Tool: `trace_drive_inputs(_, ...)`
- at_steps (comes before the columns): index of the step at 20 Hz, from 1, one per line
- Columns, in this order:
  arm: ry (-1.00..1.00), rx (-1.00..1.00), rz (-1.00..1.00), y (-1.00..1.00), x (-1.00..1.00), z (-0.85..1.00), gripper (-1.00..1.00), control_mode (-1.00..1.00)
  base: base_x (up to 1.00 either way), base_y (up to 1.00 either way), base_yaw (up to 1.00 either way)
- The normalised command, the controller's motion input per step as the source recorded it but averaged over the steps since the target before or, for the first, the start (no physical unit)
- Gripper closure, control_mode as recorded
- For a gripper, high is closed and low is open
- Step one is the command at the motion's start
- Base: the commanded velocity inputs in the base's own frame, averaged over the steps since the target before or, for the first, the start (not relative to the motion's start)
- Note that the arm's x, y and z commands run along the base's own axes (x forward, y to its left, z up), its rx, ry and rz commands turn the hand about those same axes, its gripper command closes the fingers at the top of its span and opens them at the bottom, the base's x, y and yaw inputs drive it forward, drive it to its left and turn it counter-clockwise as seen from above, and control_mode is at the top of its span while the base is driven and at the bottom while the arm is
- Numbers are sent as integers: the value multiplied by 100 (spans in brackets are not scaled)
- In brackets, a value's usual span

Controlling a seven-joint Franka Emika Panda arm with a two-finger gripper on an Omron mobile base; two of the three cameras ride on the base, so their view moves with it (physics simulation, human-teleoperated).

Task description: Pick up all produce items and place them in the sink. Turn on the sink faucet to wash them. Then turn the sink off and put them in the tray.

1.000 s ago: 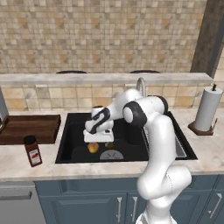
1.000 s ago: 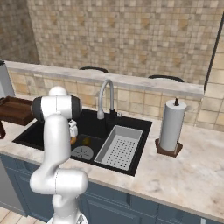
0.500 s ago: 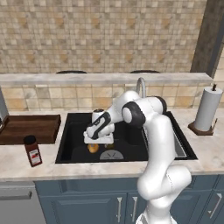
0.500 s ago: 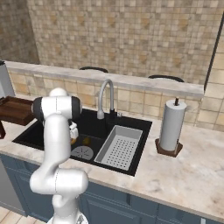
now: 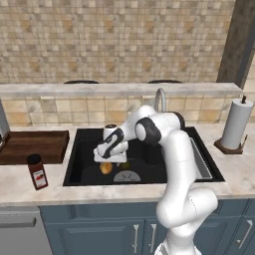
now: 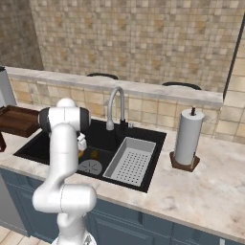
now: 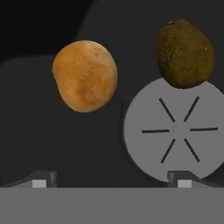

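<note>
- Matte black is the colour of the sink, and both produce items are seen lying on its floor: the orange-yellow fruit to one side of the round grey drain, the olive-brown fruit resting at the drain's rim
- In the left base view the orange-yellow fruit is found just below the hand, inside the basin
- The gripper is held low over the basin with its jaws spread wide and nothing between them; neither fruit is touched
- The first step, getting the produce into the sink, is judged done, since no produce is seen on the counter
- No water is seen running from the sink faucet, so the washing is judged not yet begun; turning the faucet on is taken to be the step at hand
- Left afterwards: the faucet is to be shut off and both fruits carried to the tray, which lies on the counter beside the sink with nothing seen in it
- A red-labelled jar stands on the counter in front of the tray and is no part of the job
</note>
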Motion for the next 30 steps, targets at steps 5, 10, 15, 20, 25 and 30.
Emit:
trace_drive_inputs(5,0,0,0,7,34,-22,-100,-100,0,0,0)
trace_drive_inputs(10,0,0,0,0,32,-30,-100,-100,0,0,0)
trace_drive_inputs(15,0,0,0,0,28,-34,-100,-100,0,0,0)
trace_drive_inputs(20,0,0,0,4,29,-32,-100,-100,0,0,0)
trace_drive_inputs(25,0,0,0,6,30,-31,-100,-100,0,0,0)
trace_drive_inputs(30,0,0,0,0,15,-41,-100,-100,0,0,0)
